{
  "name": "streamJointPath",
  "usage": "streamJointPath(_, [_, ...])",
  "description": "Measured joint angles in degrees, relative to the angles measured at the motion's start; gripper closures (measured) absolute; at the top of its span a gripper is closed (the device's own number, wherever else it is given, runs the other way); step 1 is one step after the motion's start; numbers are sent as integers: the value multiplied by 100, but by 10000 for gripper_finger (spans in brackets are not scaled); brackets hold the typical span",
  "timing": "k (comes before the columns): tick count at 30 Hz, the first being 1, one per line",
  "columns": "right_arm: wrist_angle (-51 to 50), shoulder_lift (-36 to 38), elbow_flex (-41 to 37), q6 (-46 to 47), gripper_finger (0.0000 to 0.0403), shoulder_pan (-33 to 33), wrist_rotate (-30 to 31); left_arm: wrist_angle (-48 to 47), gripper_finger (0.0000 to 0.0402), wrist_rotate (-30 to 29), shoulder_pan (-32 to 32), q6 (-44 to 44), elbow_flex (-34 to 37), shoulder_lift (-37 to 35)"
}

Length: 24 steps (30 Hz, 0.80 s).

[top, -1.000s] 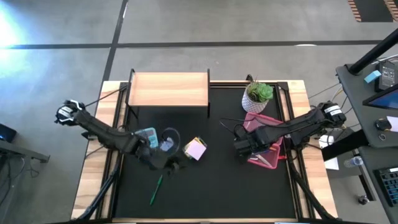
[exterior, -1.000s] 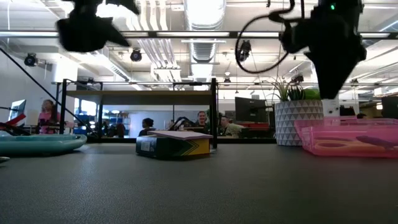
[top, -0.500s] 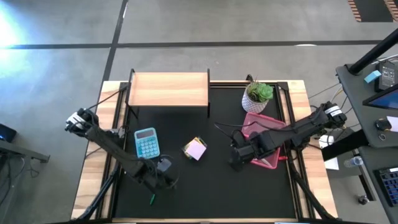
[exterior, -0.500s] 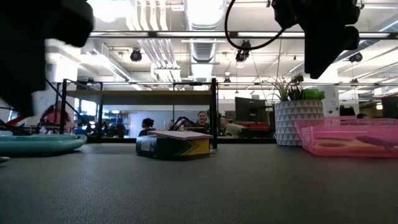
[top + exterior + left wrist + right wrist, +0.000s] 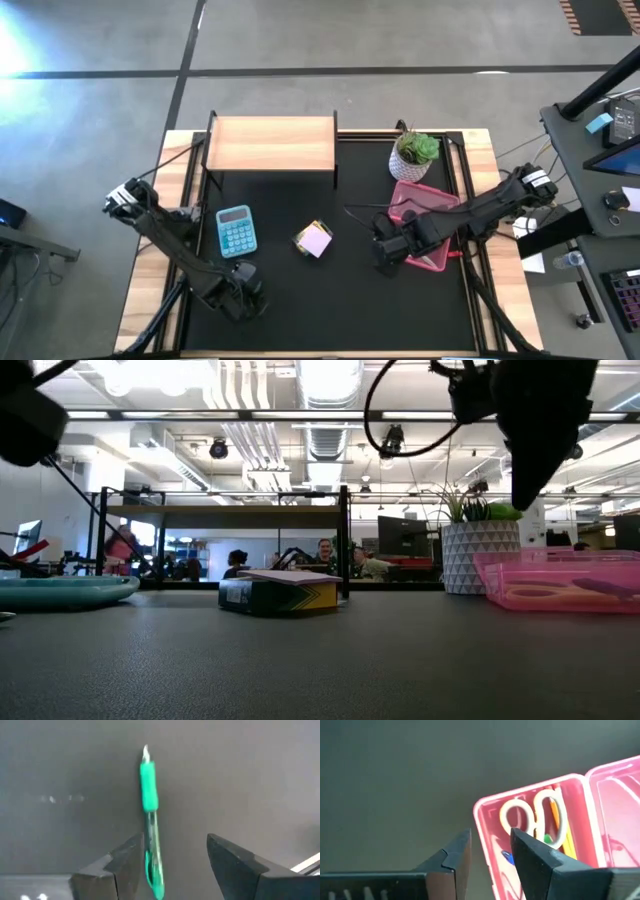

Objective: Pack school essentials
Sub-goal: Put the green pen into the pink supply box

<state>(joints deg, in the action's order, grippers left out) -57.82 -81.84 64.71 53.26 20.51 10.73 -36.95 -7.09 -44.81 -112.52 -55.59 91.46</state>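
A green pen (image 5: 149,815) lies flat on the black mat. My left gripper (image 5: 172,845) hangs over it, open, pointing down, one finger on either side of the pen's near end; in the high view the gripper (image 5: 243,300) hides the pen. An open pink case (image 5: 555,820) holds scissors (image 5: 535,817), orange pencils (image 5: 556,820), a blue pen (image 5: 507,856) and a green eraser (image 5: 548,839). My right gripper (image 5: 490,845) hovers open just off the case's end (image 5: 385,252), with nothing between its fingers. A sticky-note block (image 5: 314,240) rests on the mat.
A teal calculator (image 5: 236,230) lies left of the sticky-note block. A potted plant (image 5: 414,155) stands behind the pink case (image 5: 430,215). A wooden shelf (image 5: 270,143) stands at the left part of the far edge. Bare mat lies between the two grippers and along the near edge.
My left gripper has swung from beside the calculator toward the table's near left, come down and rolled about its axis, ending over the green pen. Its fingers stay open. My right gripper has drifted slightly toward the near edge beside the case.
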Motion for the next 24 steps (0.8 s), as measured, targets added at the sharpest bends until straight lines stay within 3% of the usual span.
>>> streamJointPath(10, [33,0,-519,-99,275,0,-1,-7,213,291,-29,-171,-21,448])
streamJointPath(24, [174,0,-748,-245,275,-2,-4,-28,360,457,-29,-116,-21,557])
